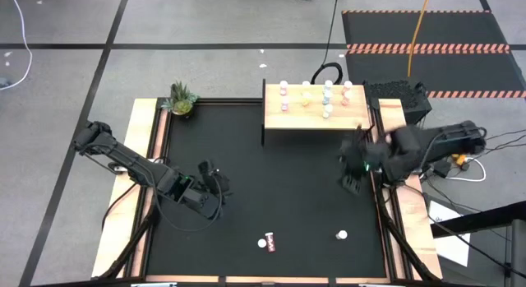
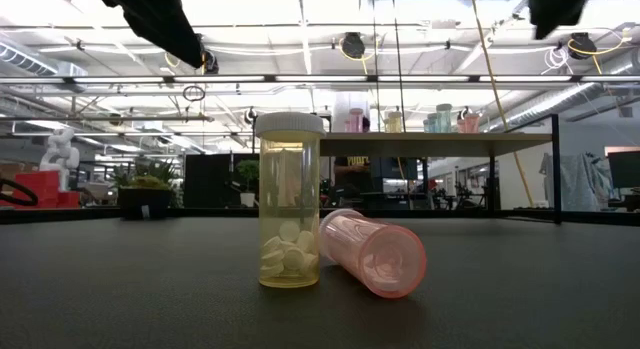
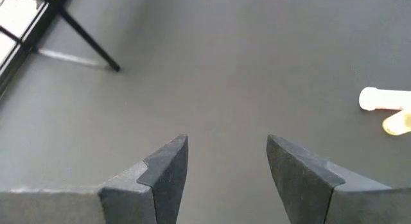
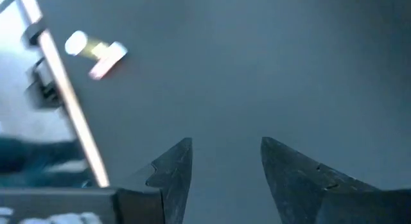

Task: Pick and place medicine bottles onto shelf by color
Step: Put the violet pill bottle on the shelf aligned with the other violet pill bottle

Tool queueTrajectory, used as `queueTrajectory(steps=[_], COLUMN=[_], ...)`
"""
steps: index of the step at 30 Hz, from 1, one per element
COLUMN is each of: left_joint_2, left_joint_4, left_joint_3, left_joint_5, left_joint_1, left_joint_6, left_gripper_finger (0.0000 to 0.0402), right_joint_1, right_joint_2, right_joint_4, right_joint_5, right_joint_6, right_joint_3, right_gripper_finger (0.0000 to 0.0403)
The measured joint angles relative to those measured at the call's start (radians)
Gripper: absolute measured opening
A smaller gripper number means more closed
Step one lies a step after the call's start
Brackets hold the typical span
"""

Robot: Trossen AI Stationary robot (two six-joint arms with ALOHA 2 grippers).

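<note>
A yellow bottle stands upright on the black table near its front edge. A pink bottle lies on its side against it. Both show in the high view, in the left wrist view and, blurred, in the right wrist view. Another white-capped bottle stands to their right. Several bottles stand on the light-wood shelf at the far edge. My left gripper is open and empty over the table's left half. My right gripper is open and empty near the shelf's front right corner.
A small green potted plant stands at the table's far left corner. The shelf's dark legs rise from the table at the back. Wooden strips border the table's left and right sides. Bare black tabletop lies between the two grippers.
</note>
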Motion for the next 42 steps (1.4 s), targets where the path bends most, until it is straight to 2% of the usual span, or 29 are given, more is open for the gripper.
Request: queueTrajectory(steps=[6,10,16,21,23,27,33,38,42], left_joint_2=[0.000,0.000,0.000,0.000,0.000,0.000,0.000,0.000,0.000], left_joint_4=[0.059,0.093,0.121,0.181,0.194,0.183,0.183,0.191,0.193], left_joint_3=[0.000,0.000,0.000,0.000,0.000,0.000,0.000,0.000,0.000], left_joint_5=[0.003,0.005,0.067,0.140,0.172,0.189,0.163,0.085,0.078], left_joint_1=[0.001,0.014,0.042,0.038,0.025,-0.026,-0.088,-0.080,-0.052], left_joint_6=[0.104,0.180,0.239,0.256,0.247,0.193,0.130,0.098,0.099], left_gripper_finger=[0.0212,0.0212,0.0212,0.0212,0.0212,0.0211,0.0212,0.0212,0.0212], right_joint_1=[0.329,0.443,0.480,0.421,0.397,0.396,0.475,0.587,0.631], right_joint_2=[0.082,0.172,0.292,0.380,0.411,0.440,0.362,0.355,0.362], right_joint_4=[0.167,0.234,0.464,0.599,0.648,0.617,0.461,0.337,0.311], right_joint_5=[0.004,0.075,0.103,0.098,0.048,-0.007,-0.001,0.009,0.005], right_joint_6=[0.245,0.264,0.056,-0.186,-0.237,-0.216,-0.012,0.053,0.086], right_joint_3=[-0.099,-0.102,-0.102,-0.102,-0.102,-0.102,-0.101,-0.102,-0.129], right_gripper_finger=[0.0180,0.0180,0.0180,0.0180,0.0180,0.0180,0.0180,0.0180,0.0181])
